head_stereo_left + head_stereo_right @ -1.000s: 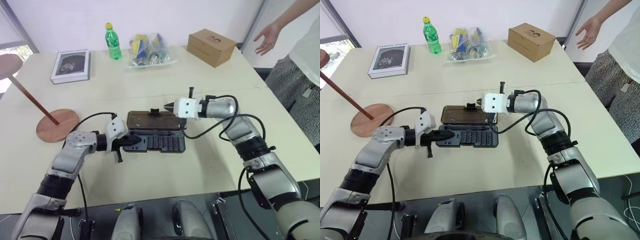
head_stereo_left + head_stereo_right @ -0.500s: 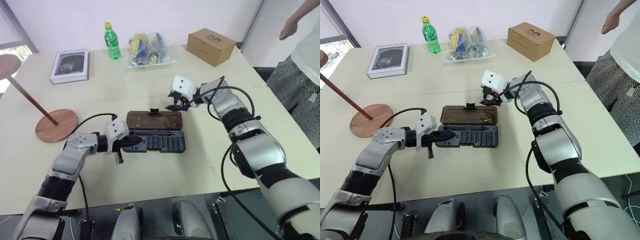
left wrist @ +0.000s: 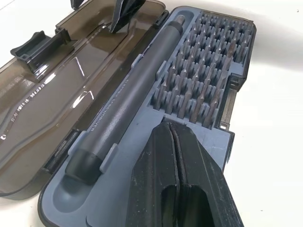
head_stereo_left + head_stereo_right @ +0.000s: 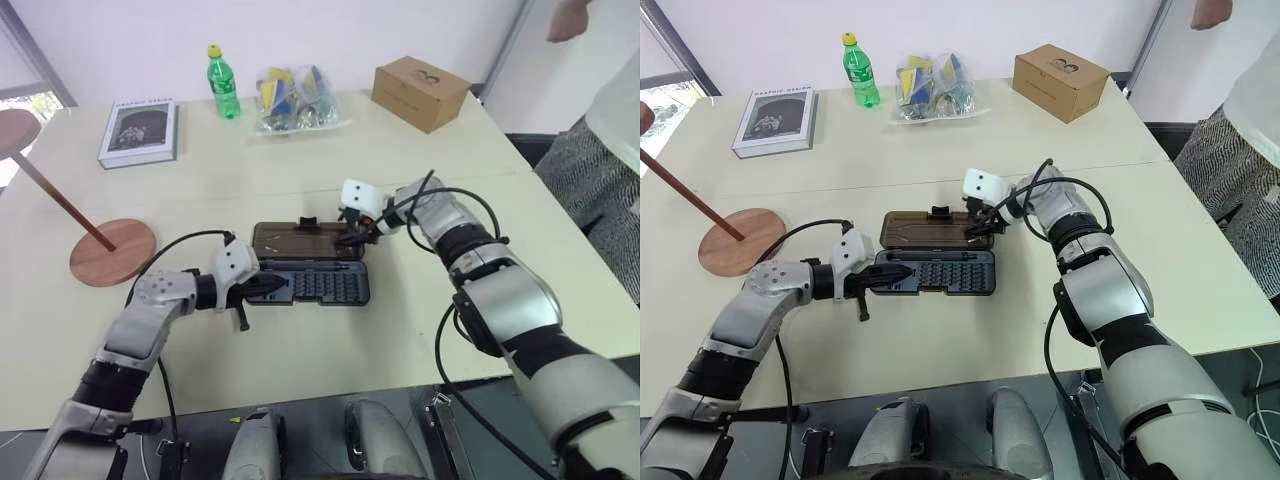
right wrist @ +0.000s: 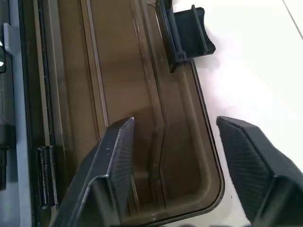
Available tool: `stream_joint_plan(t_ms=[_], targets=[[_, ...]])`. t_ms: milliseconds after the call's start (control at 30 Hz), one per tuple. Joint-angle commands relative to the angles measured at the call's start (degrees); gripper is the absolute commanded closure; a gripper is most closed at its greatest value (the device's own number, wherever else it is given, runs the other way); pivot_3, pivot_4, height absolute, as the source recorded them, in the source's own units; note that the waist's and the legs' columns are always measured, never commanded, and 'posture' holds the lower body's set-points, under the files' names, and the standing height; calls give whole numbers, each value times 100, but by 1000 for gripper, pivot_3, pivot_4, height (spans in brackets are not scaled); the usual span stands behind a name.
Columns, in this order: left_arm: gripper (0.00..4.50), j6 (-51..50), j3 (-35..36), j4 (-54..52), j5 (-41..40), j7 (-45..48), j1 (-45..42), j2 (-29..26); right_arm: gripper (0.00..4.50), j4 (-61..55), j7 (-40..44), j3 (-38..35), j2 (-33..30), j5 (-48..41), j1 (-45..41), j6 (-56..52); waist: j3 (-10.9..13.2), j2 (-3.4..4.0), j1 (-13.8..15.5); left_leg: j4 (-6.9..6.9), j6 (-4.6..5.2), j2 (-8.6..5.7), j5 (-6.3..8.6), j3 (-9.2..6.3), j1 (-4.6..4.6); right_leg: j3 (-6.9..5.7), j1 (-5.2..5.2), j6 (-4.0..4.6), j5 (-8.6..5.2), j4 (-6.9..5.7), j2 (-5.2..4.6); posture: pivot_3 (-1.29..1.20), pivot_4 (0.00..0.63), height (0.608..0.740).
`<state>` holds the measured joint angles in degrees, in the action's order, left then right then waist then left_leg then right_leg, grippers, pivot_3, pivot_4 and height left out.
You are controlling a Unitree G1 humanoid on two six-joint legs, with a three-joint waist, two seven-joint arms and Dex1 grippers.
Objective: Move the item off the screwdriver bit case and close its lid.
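While the screwdriver bit case (image 4: 310, 284) lies open near the middle of the table (image 4: 300, 180), its brown lid (image 4: 306, 240) is folded flat on the far side, clasp (image 4: 309, 221) pointing away from the robot. Rows of bits fill the grey tray, with the driver handle (image 3: 128, 99) bedded in its slot beside them. The wooden stand (image 4: 112, 250) is already off the case, resting well apart on the table at the robot's left, its rod leaning up to the top disc.

So the step in hand is, by my reading, the closing of the lid. The right gripper (image 5: 175, 156) hangs over the lid's right-hand corner with its two fingers spread, one above the lid's inner face and the other above the bare table just past the rim; I cannot tell whether either touches. The left gripper (image 3: 176, 161) has its fingers pressed together, empty, their tips at the tray's left end, seemingly steadying it.

Next, the right fingers probably need to catch the lid's far edge and swing it over the hinge toward the robot, then press until the clasp bites. The tray may slide if the left gripper lifts away.

Farther back stand a grey book (image 4: 140, 131), a green bottle (image 4: 225, 83), a bag of packets (image 4: 296, 99) and a cardboard box (image 4: 421, 93); a person stands at the table's right.
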<state>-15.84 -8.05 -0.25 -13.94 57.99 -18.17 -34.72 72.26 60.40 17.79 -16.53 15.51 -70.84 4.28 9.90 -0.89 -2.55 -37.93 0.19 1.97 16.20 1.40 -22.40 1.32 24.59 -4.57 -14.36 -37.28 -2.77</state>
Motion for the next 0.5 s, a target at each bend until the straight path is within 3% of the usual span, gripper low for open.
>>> stream_joint_plan(t_ms=[33,100,500], targets=[[4500,16,96,-179,-33,-59,43,5,3439,32,-27,-3,-10,90,-159,141,0,0,0,0,0,0,0,0,0,0,0,0,0,0,0,0,150,740],[4500,21,93,-197,-36,-85,57,7,4459,74,-58,-12,-14,119,-172,128,0,0,-9,1,0,0,0,-1,0,0,0,0,0,1,-1,0,150,740],[4500,49,114,-210,-38,-165,74,2,4459,78,14,61,-17,327,-111,468,0,0,-9,2,0,0,0,-1,3,0,-1,0,0,0,0,0,150,740]])
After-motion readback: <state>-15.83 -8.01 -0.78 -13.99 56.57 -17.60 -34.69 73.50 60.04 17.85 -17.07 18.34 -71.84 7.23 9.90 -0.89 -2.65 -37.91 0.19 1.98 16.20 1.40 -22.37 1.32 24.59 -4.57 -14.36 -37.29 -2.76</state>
